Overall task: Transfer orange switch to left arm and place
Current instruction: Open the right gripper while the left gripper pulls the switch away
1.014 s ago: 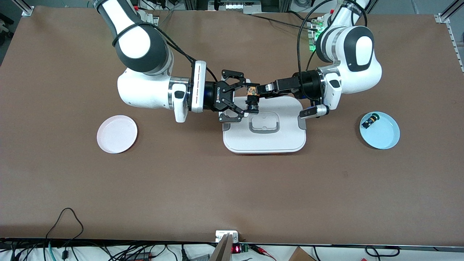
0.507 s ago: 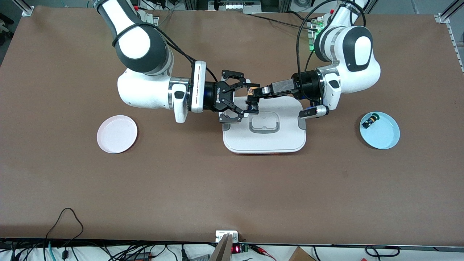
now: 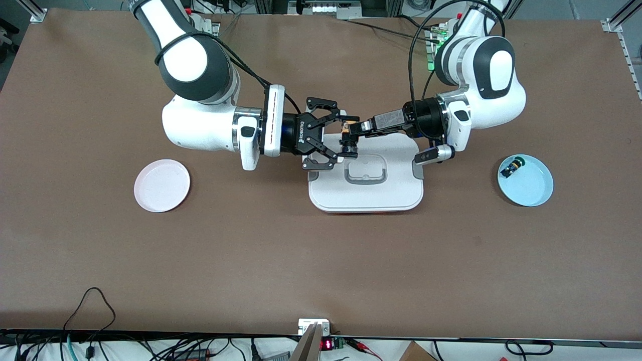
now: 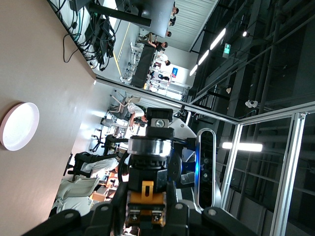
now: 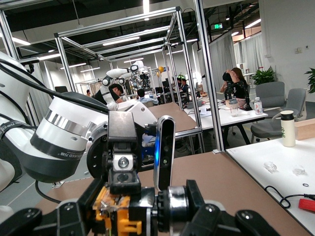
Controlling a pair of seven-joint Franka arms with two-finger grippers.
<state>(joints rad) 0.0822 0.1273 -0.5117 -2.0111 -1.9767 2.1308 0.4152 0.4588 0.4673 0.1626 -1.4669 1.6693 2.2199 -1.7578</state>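
While both tools meet over the box [image 3: 366,175], I see the orange switch [image 3: 348,137] pinched between them; left tool [image 3: 354,128] and right tool [image 3: 339,134] both clamp it.

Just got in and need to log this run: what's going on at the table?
The two arms are handing over the orange switch in mid-air above the white box. The left gripper and the right gripper are both shut on it, so neither has let go yet. A pink plate sits toward the right arm's end, a blue plate toward the left arm's.
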